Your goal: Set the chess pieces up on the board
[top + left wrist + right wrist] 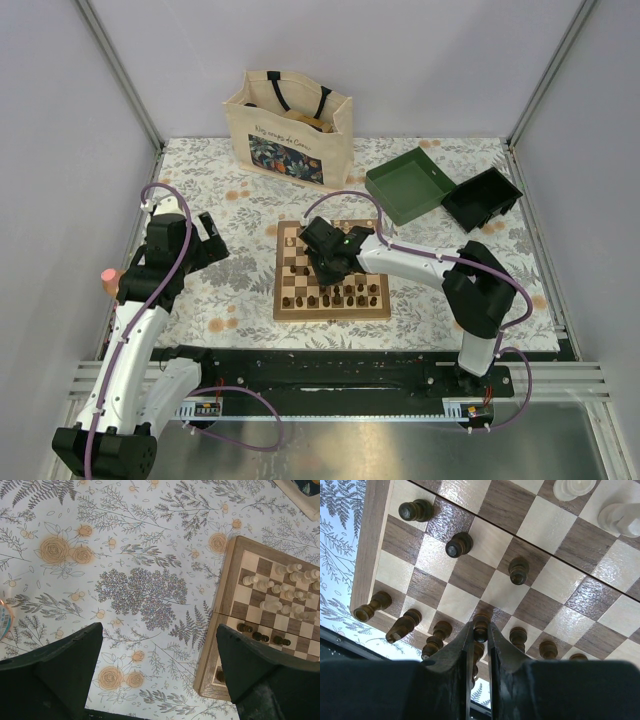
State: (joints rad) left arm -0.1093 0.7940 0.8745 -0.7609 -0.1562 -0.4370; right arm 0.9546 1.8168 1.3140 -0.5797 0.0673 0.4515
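The board [332, 315] lies in the middle of the table, with dark brown chess pieces [340, 297] lined along its near rows and pale ones [290, 244] at its far left. My right gripper [480, 630] is low over the near rows, shut on the head of a dark pawn [480, 624] standing on the second row. Other dark pieces [459, 544] stand around it. Left of the board my left gripper [159, 630] hangs open above the floral cloth, holding nothing. The board's corner [227, 605], pale pieces [280, 587] and dark pawns [260, 636] show to its right.
A cream tote bag [288, 125] stands at the back. An open green box [410, 183] and a black tray [482, 198] sit back right of the board. A pink object [108, 277] is at the left table edge. Metal rails frame the table.
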